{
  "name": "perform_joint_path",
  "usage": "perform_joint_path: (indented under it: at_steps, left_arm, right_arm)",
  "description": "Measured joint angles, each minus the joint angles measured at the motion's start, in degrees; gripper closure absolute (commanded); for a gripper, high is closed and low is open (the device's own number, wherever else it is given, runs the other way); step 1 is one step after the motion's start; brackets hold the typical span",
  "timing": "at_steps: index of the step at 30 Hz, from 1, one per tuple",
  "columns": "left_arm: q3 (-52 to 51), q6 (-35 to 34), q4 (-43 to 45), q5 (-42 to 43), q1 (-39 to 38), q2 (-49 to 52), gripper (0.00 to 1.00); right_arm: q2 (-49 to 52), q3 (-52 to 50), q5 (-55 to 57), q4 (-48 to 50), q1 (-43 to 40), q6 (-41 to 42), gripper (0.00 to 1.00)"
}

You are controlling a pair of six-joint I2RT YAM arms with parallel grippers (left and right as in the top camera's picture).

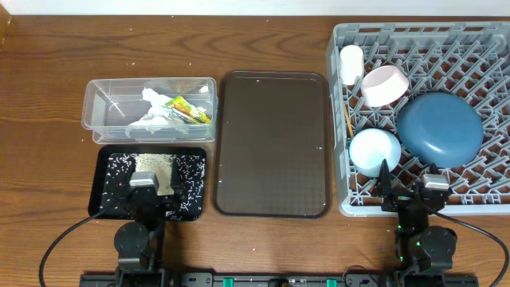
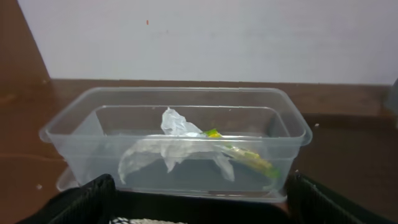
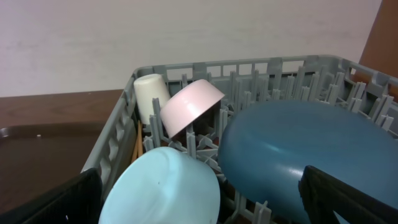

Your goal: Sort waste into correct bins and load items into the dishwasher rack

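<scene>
Yellow-green wrapper (image 1: 191, 112) in clear tub (image 1: 106, 99), print unreadable

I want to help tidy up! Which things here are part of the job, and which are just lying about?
Part of the job: napkin, wrapper, rice scraps, clear tub, black tray, rack, dark blue bowl, light blue bowl, pink bowl, white cup, chopsticks.
Just lying about: brown serving tray.

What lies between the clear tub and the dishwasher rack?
The dark brown serving tray lies between clear tub and dishwasher rack; the overhead view shows it.
</scene>
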Motion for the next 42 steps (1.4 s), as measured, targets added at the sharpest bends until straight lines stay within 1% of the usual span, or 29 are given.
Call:
perform_joint_path:
  at_steps: [5,14,42]
  left_arm:
    - [0.0,2.84,0.0,0.0,0.0,0.0,0.1]
    - [0.02,4.09,-0.02,0.0,0.0,0.0,0.1]
    - [0.02,4.31,-0.02,0.0,0.0,0.0,0.1]
  right_arm:
    - [0.0,0.0,0.02,0.02,0.0,-0.02,0.01]
    - [0.0,0.0,0.02,0.0,0.0,0.0,0.01]
    - [0.0,0.0,0.02,0.0,0.0,0.0,0.01]
